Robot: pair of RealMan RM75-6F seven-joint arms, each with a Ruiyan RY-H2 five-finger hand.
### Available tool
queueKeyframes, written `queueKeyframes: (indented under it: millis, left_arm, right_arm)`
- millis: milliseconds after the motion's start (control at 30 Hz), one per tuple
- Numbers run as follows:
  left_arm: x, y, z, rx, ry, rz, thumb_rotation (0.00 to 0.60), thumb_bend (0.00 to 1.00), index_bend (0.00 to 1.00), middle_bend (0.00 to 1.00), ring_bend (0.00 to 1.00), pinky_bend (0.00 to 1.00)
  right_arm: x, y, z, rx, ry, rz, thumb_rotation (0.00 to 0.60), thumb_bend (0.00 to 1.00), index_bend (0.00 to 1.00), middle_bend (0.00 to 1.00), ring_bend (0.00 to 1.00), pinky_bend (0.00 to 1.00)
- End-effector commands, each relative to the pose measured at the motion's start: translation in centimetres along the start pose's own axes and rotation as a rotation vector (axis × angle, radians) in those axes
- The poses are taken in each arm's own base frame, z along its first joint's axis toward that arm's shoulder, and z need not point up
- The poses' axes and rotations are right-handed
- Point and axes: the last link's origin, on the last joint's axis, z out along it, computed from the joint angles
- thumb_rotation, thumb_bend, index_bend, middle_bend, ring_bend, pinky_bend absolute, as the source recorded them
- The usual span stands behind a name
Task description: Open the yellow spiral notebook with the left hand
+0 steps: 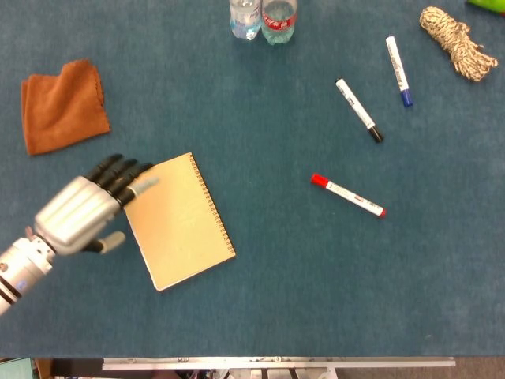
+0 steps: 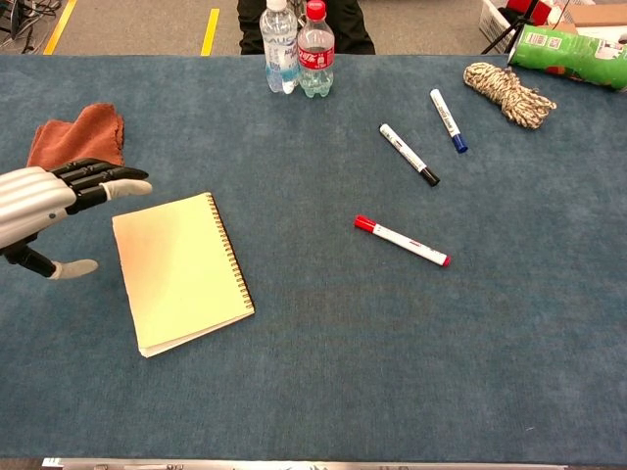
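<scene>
Approaching is the step in hand: your left hand point(image 1: 79, 215) hovers at the free left edge of the yellow spiral notebook point(image 1: 179, 222), fingers apart and holding nothing. From the head view the fingertips point(image 1: 144, 183) overlap the cover's upper left corner; the chest view shows them level with that corner and perhaps above it, so contact cannot be confirmed.

The notebook lies closed and flat on the blue table point(image 1: 300, 292), its spiral binding along the edge away from your hand. For the next move, you will likely need to lower the fingertips to the free edge, catch the cover alone, and swing it over the binding. Expect the notebook to slide if you push sideways.

Away from the notebook: a rust-brown cloth point(image 1: 63, 106) lies beyond its left corner, two water bottles point(image 1: 263, 19) stand at the far table edge, and three markers point(image 1: 348, 195) lie to its right, a coiled rope point(image 1: 458, 41) beyond them.

Your right hand appears in neither view. The left forearm is cut off by the frame edge, and the bottles are cropped in the head view.
</scene>
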Motion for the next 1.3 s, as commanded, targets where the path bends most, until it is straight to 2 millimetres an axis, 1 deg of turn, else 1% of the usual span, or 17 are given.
queueKeyframes:
  millis: [33, 233, 367, 467, 600, 733, 1033, 1300]
  left_arm:
    - [0.1, 1.5, 0.7, -0.073, -0.03, -0.032, 0.6, 0.25, 0.04, 0.0, 0.0, 0.0]
    - [0.0, 4.9, 3.3, -0.189, -0.083, -0.115, 0.6, 0.25, 0.08, 0.01, 0.0, 0.0]
    - [-0.2, 7.0, 5.0, -0.251, -0.121, -0.14, 0.6, 0.25, 0.1, 0.03, 0.0, 0.0]
    - [-0.5, 8.1, 6.2, -0.286, -0.149, -0.125, 0.6, 0.24, 0.13, 0.05, 0.0, 0.0]
    - [-1.0, 8.7, 7.3, -0.294, -0.181, -0.086, 0.6, 0.22, 0.14, 0.07, 0.0, 0.0]
    - [-1.4, 8.7, 8.0, -0.278, -0.201, -0.049, 0.6, 0.21, 0.15, 0.1, 0.0, 0.0]
    - [-2.2, 9.0, 8.5, -0.254, -0.224, -0.006, 0.6, 0.21, 0.15, 0.11, 0.0, 0.0]
    - [-2.9, 10.1, 8.7, -0.28, -0.235, 0.061, 0.6, 0.21, 0.15, 0.11, 0.0, 0.0]
  right_arm:
    - [0.0, 0.1, 0.0, -0.002, 0.001, -0.001, 0.6, 0.27, 0.38, 0.3, 0.18, 0.3]
    - [0.0, 0.3, -0.2, -0.009, -0.002, 0.0, 0.6, 0.27, 0.38, 0.3, 0.18, 0.3]
    - [0.0, 0.5, -0.3, -0.02, 0.0, -0.001, 0.6, 0.27, 0.38, 0.3, 0.18, 0.3]
    - [0.0, 0.7, -0.5, -0.027, 0.0, 0.0, 0.6, 0.27, 0.38, 0.3, 0.18, 0.3]
    - [0.1, 0.9, -0.7, -0.032, 0.007, -0.001, 0.6, 0.27, 0.38, 0.3, 0.18, 0.3]
    - [0.2, 1.1, -0.8, -0.038, 0.006, 0.0, 0.6, 0.27, 0.38, 0.3, 0.18, 0.3]
    - [0.1, 1.2, -0.9, -0.038, 0.005, 0.001, 0.6, 0.27, 0.38, 0.3, 0.18, 0.3]
    - [0.1, 1.3, -0.9, -0.042, 0.009, 0.0, 0.6, 0.27, 0.38, 0.3, 0.18, 0.3]
